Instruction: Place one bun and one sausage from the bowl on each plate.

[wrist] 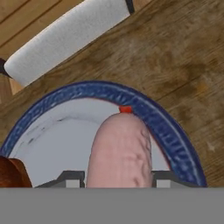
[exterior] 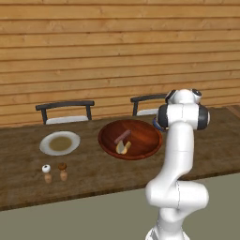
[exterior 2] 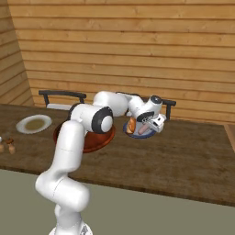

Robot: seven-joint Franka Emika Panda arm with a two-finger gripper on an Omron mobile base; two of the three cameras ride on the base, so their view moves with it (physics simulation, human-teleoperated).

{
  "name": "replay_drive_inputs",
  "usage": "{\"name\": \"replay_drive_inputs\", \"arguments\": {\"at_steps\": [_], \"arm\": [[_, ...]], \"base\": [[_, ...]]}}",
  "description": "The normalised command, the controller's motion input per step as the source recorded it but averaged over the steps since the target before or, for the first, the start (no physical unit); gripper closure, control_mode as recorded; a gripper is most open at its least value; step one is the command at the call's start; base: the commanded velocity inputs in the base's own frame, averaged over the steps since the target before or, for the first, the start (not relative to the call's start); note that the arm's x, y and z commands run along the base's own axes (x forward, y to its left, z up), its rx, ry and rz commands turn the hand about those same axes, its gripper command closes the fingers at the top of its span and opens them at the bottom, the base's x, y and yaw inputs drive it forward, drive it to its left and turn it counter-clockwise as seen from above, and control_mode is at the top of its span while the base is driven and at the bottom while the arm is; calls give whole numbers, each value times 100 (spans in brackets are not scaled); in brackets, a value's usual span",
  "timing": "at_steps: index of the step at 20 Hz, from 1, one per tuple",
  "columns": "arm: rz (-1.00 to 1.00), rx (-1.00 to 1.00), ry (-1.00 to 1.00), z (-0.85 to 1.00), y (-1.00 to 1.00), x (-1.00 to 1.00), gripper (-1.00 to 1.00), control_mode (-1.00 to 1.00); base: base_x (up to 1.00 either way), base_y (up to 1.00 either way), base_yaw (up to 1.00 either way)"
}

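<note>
Holding the pale pink, slightly wrinkled sausage (wrist: 120, 151) between its narrowed jaws, the white arm's two-finger gripper (exterior 2: 148, 126) hangs over the small blue-rimmed, grey-white plate (wrist: 170, 131) near the far edge of the dark wooden table (exterior 2: 183, 156). The sausage's tip lies close to the plate's rim, so a release here could let it roll onto or over that rim, or nudge the reddish-brown bun (exterior 2: 131, 125) already on the plate. One more brown sausage (exterior: 122, 136) and a tan bun (exterior: 123, 147) wait in the wide reddish-brown bowl (exterior: 140, 127) mid-table, while the pale plate with a tan centre (exterior: 60, 143) toward the left edge is bare.
</note>
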Motion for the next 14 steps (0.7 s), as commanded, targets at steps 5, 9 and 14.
{"name": "replay_drive_inputs", "arguments": {"at_steps": [5,9,14], "arm": [[0,0,0,6,2,-5,-100,-100],[0,0,0,43,15,-4,-100,-100],[-2,-10,0,41,32,-44,-100,-100]], "base": [[0,0,0],[0,0,0],[0,0,0]]}}
